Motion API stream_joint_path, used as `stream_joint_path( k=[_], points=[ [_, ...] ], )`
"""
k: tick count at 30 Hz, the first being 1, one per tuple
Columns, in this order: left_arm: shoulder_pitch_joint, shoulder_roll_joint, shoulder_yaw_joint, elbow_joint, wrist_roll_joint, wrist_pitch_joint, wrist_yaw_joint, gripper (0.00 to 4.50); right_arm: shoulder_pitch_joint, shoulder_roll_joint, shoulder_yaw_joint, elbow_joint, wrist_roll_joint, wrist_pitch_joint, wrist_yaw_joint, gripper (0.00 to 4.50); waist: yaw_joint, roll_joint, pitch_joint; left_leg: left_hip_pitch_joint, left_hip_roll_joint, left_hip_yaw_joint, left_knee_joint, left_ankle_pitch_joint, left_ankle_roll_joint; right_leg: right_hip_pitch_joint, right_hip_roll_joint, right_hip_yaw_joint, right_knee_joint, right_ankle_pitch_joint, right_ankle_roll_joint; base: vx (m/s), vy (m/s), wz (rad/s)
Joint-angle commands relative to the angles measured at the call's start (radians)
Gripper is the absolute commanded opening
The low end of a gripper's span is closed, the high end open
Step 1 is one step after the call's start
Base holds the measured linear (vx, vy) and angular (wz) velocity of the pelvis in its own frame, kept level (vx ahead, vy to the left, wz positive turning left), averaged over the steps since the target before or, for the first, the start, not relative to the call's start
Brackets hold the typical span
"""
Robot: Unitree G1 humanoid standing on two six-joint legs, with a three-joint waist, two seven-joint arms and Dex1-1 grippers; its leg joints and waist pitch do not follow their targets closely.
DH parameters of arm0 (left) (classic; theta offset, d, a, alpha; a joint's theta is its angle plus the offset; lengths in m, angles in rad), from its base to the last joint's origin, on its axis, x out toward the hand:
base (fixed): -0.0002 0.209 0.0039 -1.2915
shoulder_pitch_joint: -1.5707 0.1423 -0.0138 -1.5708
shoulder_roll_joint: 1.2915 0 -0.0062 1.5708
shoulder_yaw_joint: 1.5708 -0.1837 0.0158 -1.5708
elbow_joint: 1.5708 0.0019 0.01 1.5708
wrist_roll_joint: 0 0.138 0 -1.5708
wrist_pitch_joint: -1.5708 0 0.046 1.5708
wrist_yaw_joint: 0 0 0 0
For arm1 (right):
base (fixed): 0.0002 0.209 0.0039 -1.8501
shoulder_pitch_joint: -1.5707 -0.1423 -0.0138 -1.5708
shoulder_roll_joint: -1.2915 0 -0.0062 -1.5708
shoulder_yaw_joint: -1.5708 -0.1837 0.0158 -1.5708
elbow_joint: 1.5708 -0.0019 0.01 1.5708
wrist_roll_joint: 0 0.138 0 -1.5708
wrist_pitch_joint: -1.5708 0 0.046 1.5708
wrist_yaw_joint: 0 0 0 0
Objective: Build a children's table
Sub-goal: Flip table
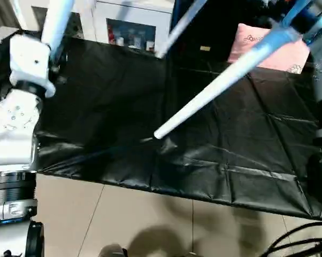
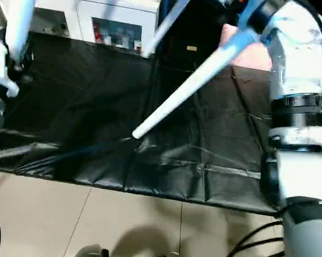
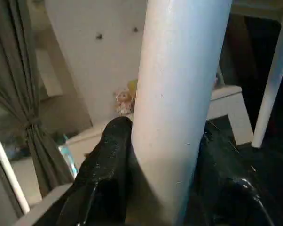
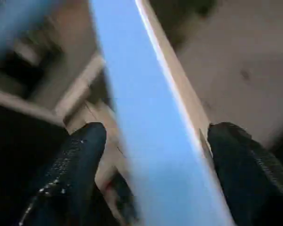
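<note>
Three white tube legs of the children's table show. One leg [image 1: 58, 21] rises at the far left, and my left gripper [image 3: 162, 127] is shut on this leg [image 3: 179, 94], with both black fingers [image 3: 108, 155] pressed against it. A long leg [image 1: 220, 85] slants from the upper right down to a free end just above the black sheet. It passes between the fingers of my right gripper [image 4: 159, 129], which is shut on it. A third, thinner-looking leg [image 1: 179, 27] slants at the top centre.
A creased black sheet [image 1: 107, 107] covers the work surface, and its front edge runs across the lower picture. Beige tiled floor [image 1: 123, 225] lies below, with cables [image 1: 303, 241] at the right. A pink pillow [image 1: 257, 45] and a white glass-door cabinet [image 1: 131, 29] stand behind.
</note>
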Motion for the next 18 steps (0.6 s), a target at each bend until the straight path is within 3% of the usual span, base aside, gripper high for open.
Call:
stream_joint_path(
  k=[1,2,4,5,6,8,11,16,18],
  points=[
    [0.001,-0.032,-0.075,0.027,0.004,0.015,-0.027,1.68,0.031,0.009,0.016,-0.035,0.044,0.032,0.075,4.01,-0.006,0.019,-0.068,0.04,0.055,-0.026,-0.075,-0.235,0.004,0.034,-0.09,0.071,-0.099,-0.238,-0.131,0.0,0.0,0.0],
    [-0.008,-0.028,-0.075,0.034,0.007,0.014,-0.03,1.67,0.038,0.009,0.008,-0.051,0.063,0.04,0.094,4.07,-0.007,0.02,-0.064,0.045,0.055,-0.026,-0.077,-0.27,-0.002,0.03,-0.089,0.07,-0.106,-0.282,-0.126,0.0,0.0,0.0],
    [-0.012,-0.027,-0.075,0.037,0.009,0.014,-0.031,1.64,0.043,0.008,0.004,-0.06,0.071,0.044,0.103,4.12,-0.006,0.022,-0.066,0.047,0.058,-0.03,-0.08,-0.285,-0.014,0.032,-0.095,0.07,-0.108,-0.301,-0.123,0.0,0.0,0.0],
    [-0.022,-0.025,-0.074,0.046,0.011,0.013,-0.033,1.61,0.046,0.018,-0.029,-0.084,0.125,0.063,0.108,4.26,-0.006,0.024,-0.071,0.042,0.06,-0.033,-0.083,-0.266,-0.021,0.04,-0.096,0.069,-0.104,-0.27,-0.125,0.0,0.0,0.0],
    [-0.022,-0.025,-0.074,0.046,0.011,0.013,-0.033,1.58,0.046,0.018,-0.029,-0.084,0.125,0.063,0.108,4.48,-0.005,0.025,-0.071,0.039,0.06,-0.034,-0.084,-0.256,-0.022,0.042,-0.096,0.07,-0.102,-0.25,-0.126,0.0,0.0,0.0],
    [-0.026,-0.023,-0.074,0.05,0.013,0.012,-0.033,1.56,0.043,0.026,-0.058,-0.1,0.168,0.082,0.1,4.5,-0.005,0.022,-0.078,0.035,0.061,-0.034,-0.084,-0.223,-0.027,0.046,-0.096,0.068,-0.093,-0.178,-0.139,0.0,0.0,0.0],
    [-0.036,-0.015,-0.076,0.078,0.021,-0.008,-0.029,1.54,0.019,0.031,-0.222,-0.135,0.354,0.174,0.021,4.5,-0.004,0.022,-0.076,0.034,0.058,-0.031,-0.084,-0.217,-0.019,0.045,-0.096,0.07,-0.094,-0.169,-0.14,0.0,0.0,0.0],
    [-0.041,-0.002,-0.081,0.1,0.022,-0.028,-0.028,1.54,0.066,0.007,-0.305,-0.158,0.427,0.215,-0.026,4.5,-0.002,0.017,-0.075,0.027,0.053,-0.03,-0.084,-0.213,-0.031,0.05,-0.098,0.068,-0.097,-0.195,-0.122,0.0,0.0,0.0],
    [-0.038,0.004,-0.084,0.107,0.024,-0.043,-0.035,1.54,0.141,0.012,-0.34,-0.218,0.467,0.238,-0.053,4.5,-0.002,0.018,-0.074,0.028,0.052,-0.03,-0.084,-0.216,-0.025,0.051,-0.101,0.069,-0.104,-0.221,-0.105,0.0,0.0,0.0]
  ],
)
